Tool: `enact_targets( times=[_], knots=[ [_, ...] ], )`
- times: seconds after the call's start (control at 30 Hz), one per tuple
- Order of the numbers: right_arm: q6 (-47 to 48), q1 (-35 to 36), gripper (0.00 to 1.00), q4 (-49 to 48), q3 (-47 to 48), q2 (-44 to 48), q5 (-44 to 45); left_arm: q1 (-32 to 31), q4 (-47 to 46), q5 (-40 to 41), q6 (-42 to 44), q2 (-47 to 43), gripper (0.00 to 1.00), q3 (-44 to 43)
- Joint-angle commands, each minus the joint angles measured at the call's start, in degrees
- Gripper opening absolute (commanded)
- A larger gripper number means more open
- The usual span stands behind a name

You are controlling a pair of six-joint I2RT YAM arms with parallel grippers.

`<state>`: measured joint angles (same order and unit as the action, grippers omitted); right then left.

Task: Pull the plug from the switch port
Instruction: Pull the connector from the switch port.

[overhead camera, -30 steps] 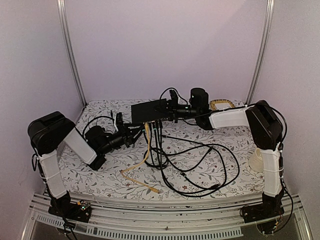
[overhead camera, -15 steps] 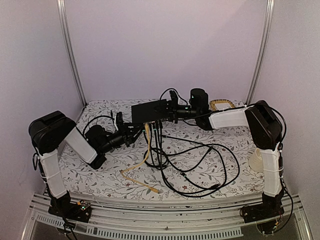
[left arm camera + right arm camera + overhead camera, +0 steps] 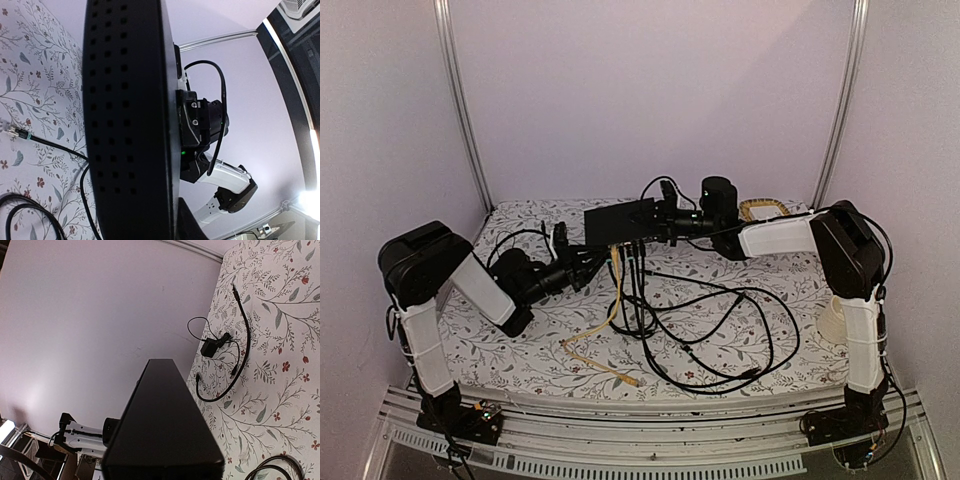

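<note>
— Where's the switch (image 3: 618,222)?
— At the back of the counter (image 3: 510,345), its right end clamped between the right fingers (image 3: 660,222). Black cables (image 3: 720,300) trail from its front edge.
— And the left fingers (image 3: 592,258)?
— Just beside its front left corner, near the yellow cable (image 3: 617,285). They stand a little open, but I cannot tell whether they are closing.

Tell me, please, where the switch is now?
In the top view the switch is at the back centre of the table, the jaws of the right arm at its right end and cables trailing from its near edge.
</note>
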<state>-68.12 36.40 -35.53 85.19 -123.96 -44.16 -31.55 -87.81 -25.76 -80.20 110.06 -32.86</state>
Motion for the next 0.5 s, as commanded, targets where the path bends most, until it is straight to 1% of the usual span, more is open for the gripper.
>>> enact_targets(
  times=[0.0, 0.2, 0.3, 0.37, 0.47],
  knots=[
    [-1.14, 0.01, 0.02, -5.69, 1.98, 0.42, -1.05, 0.68, -9.39, -0.53, -0.03, 1.54, 0.18, -0.89],
    [-1.16, 0.00, 0.02, -5.52, 2.35, 0.40, -0.85, 0.70, -11.51, -0.34, -0.97, 2.08, 0.07, -0.71],
    [-1.21, 0.06, 0.02, -5.43, 2.43, 0.47, -0.70, 0.70, -12.45, -0.33, -1.27, 2.09, 0.05, -0.56],
    [-1.25, -0.01, 0.02, -5.43, 2.65, 0.39, -0.62, 0.70, -13.28, -0.34, -1.63, 4.16, 0.00, -0.42],
    [-1.36, -0.06, 0.02, -5.51, 2.92, 0.37, -0.60, 0.68, -14.63, -0.18, -2.25, 4.92, 0.00, -0.08]
  ],
)
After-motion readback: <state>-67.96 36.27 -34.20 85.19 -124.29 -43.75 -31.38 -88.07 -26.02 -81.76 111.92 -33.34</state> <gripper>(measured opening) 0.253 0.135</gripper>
